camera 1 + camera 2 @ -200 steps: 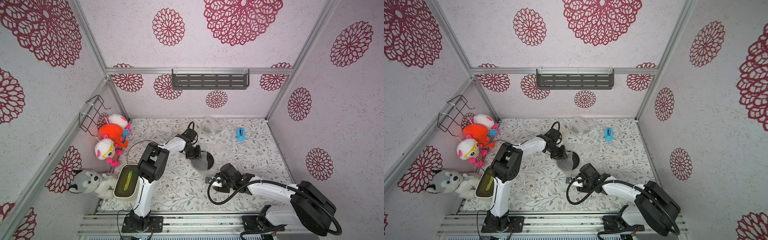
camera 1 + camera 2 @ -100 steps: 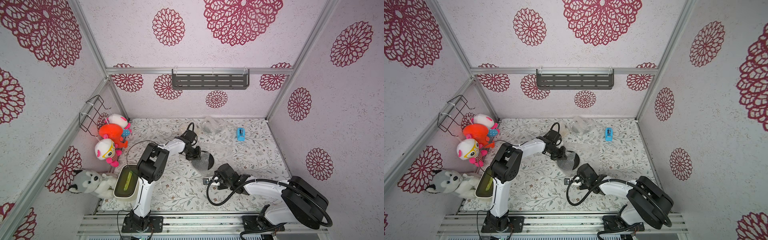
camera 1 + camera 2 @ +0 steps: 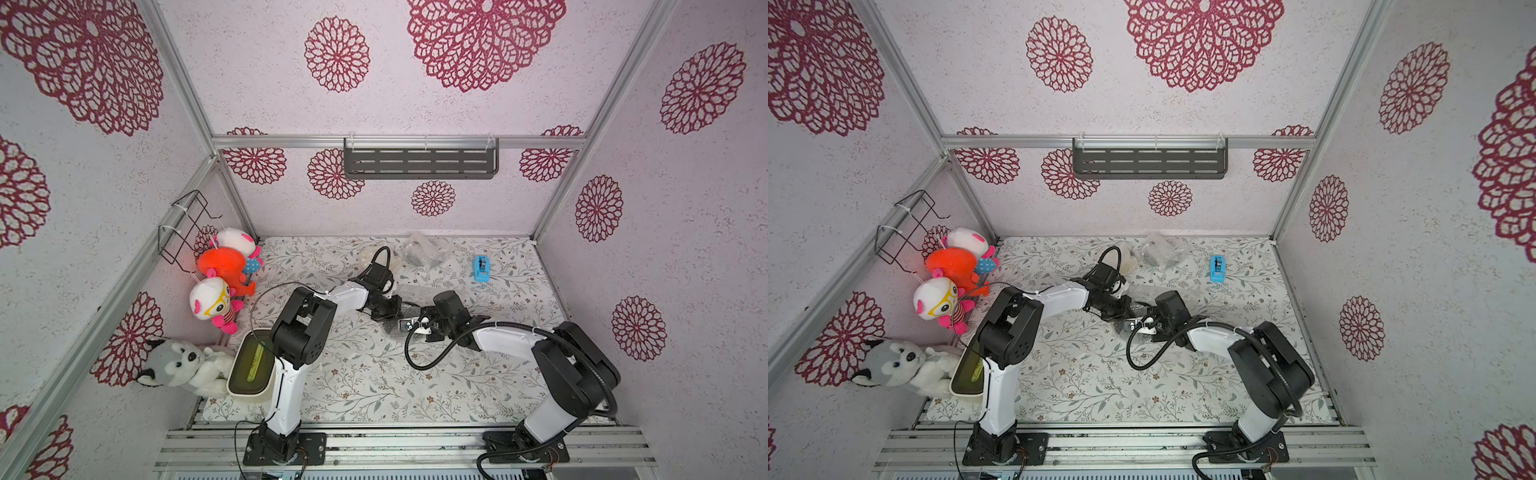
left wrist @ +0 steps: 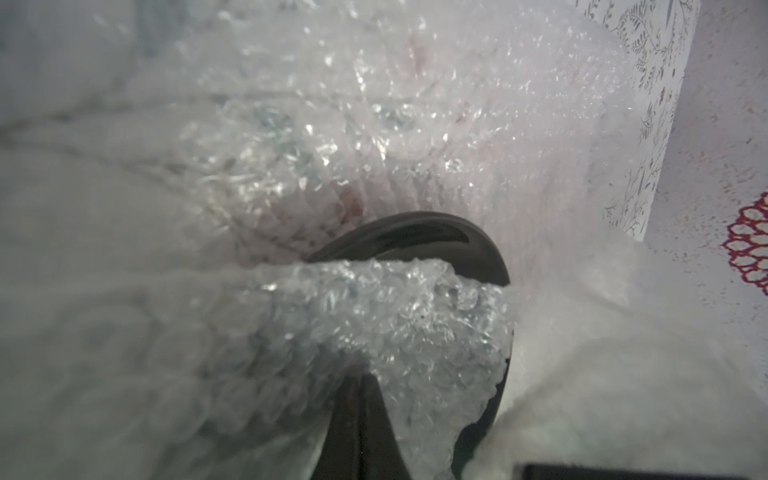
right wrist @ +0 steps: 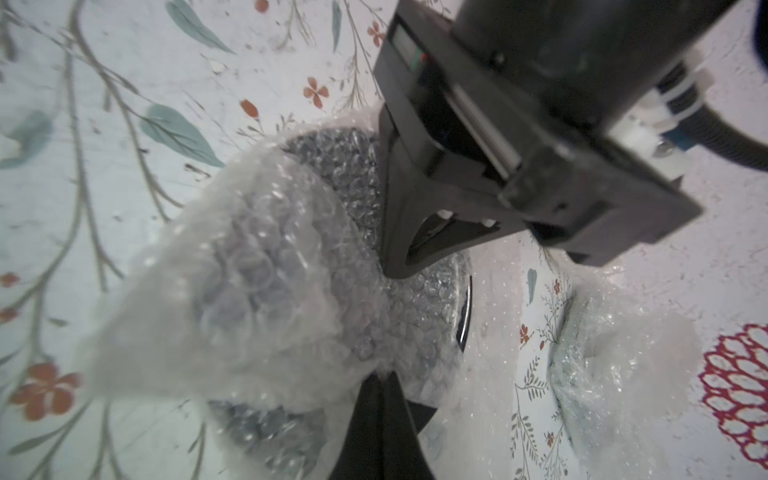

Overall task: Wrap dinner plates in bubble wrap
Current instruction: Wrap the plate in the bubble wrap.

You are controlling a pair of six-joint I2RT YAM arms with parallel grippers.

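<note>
Black plate [image 4: 415,235] lies mid-desk [image 3: 365,374], half covered by a folded sheet of wrap [image 4: 374,307]. Closed tight, left pincer [image 4: 360,380] and right pincer [image 5: 380,380] each pinch a fold of wrap. Plate is likely stiff, slick and breakable. Wrap is light and floppy, best taken by its loose edges.

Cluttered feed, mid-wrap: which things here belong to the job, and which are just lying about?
Job: black plate, bubble wrap over it, wrapped bundle at the back.
Lying about: plush toys, tub, tape dispenser, wire basket, wall shelf.
</note>
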